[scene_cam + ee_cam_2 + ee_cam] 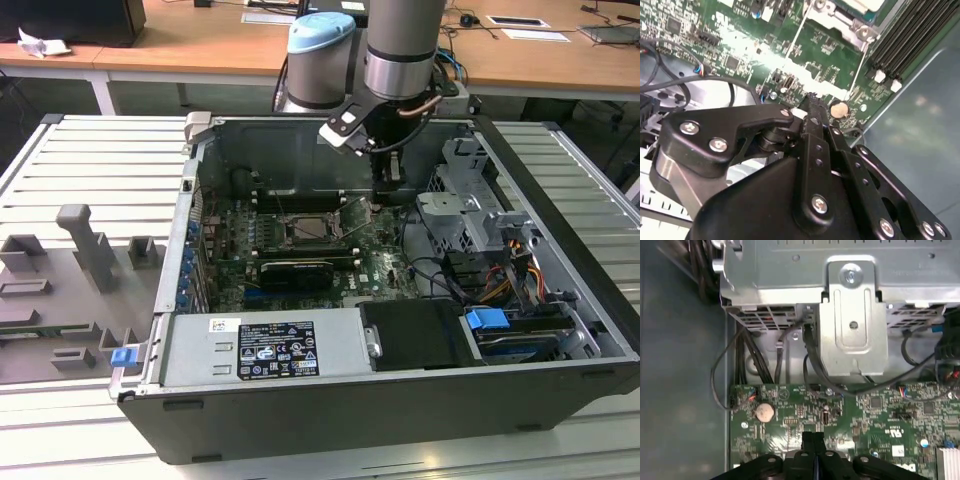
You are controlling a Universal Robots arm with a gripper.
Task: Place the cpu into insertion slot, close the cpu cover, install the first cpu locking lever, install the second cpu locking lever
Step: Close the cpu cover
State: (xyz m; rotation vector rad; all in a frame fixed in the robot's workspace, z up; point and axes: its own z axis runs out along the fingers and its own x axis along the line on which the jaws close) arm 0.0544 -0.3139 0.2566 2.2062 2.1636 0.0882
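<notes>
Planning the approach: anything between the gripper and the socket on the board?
Only two thin metal levers, running over the green board between the shut gripper and the socket. Nothing else visible stands there.

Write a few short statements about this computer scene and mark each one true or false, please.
1. The tool reaches into the open computer case. True.
2. The tool hangs directly over the insertion slot. False: it is to the exterior view's right of the slot.
3. A round coin battery sits on the green board near the tool's tip. True.
4. The long black expansion card lies on the table outside the case. False: it sits on the board inside the case.
5. Grey fixtures stand on the table at the exterior view's left of the case. True.
</notes>
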